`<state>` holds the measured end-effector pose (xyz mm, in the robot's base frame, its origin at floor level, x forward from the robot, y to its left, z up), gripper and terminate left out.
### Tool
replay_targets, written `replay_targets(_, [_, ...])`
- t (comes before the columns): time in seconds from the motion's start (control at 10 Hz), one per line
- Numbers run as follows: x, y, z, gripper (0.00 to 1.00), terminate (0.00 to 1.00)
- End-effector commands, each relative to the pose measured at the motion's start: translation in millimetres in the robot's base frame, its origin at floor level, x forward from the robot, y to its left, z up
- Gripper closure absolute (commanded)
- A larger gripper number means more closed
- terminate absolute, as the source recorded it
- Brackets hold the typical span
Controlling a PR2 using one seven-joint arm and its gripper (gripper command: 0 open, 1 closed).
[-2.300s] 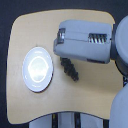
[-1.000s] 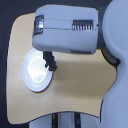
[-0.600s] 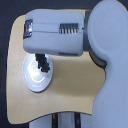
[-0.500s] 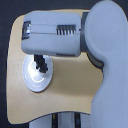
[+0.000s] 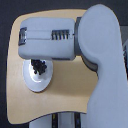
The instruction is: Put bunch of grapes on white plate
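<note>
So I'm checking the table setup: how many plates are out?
1. The plate sits near the exterior view's left edge of the table, partly under the arm, with the grapes over it. The arm may hide others.

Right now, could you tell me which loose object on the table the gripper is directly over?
The white plate: the light grey gripper hangs over it, while the bare tan table lies to the exterior view's right.
</note>
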<state>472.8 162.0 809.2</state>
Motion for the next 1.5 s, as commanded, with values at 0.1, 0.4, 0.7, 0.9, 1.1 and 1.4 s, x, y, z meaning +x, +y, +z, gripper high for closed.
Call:
replay_targets(0.1, [-28, 7, -46, 1.00, 0.00])
replay_targets(0.4, [-30, 5, -61, 1.00, 0.00])
replay_targets(0.7, [-27, -1, -67, 1.00, 0.00])
replay_targets(0.9, [-27, -1, -65, 1.00, 0.00])
replay_targets(1.1, [-29, 2, -64, 1.00, 0.00])
replay_targets(1.4, [-29, 9, -66, 1.00, 0.00])
